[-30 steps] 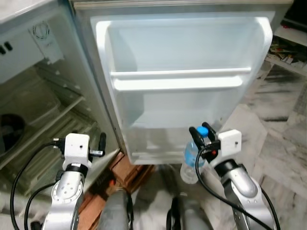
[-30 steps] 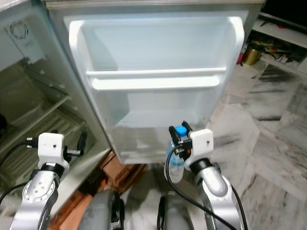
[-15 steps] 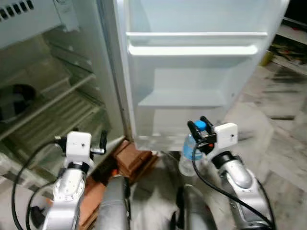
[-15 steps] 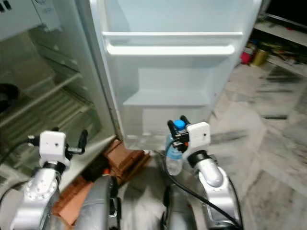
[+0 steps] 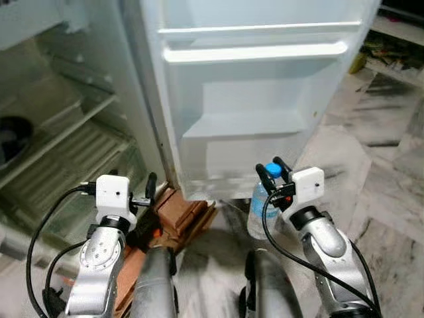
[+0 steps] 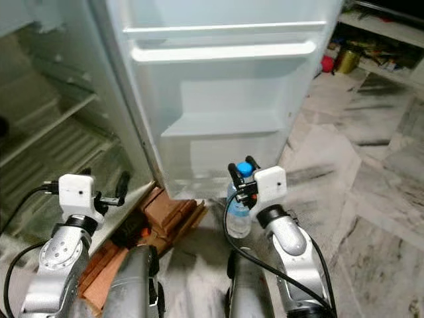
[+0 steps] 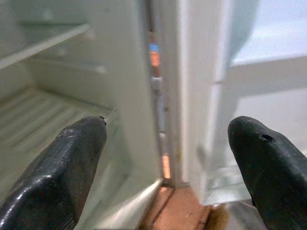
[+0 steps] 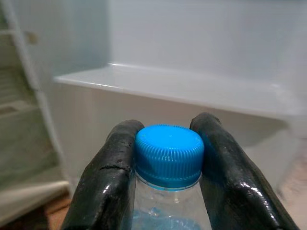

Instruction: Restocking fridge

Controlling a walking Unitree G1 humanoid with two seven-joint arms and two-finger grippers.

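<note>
A pale marble floor (image 5: 384, 165) with dark grey veining spreads beneath the open fridge door (image 5: 252, 99). Directly on it, just below the corner where the door meets the fridge body, lie reddish-brown bricks (image 5: 182, 215), stacked a little unevenly. Farther off to the right, clutter sits along the floor's edge, including what looks like a brass-coloured pot (image 6: 347, 61), too blurred to name surely.
</note>
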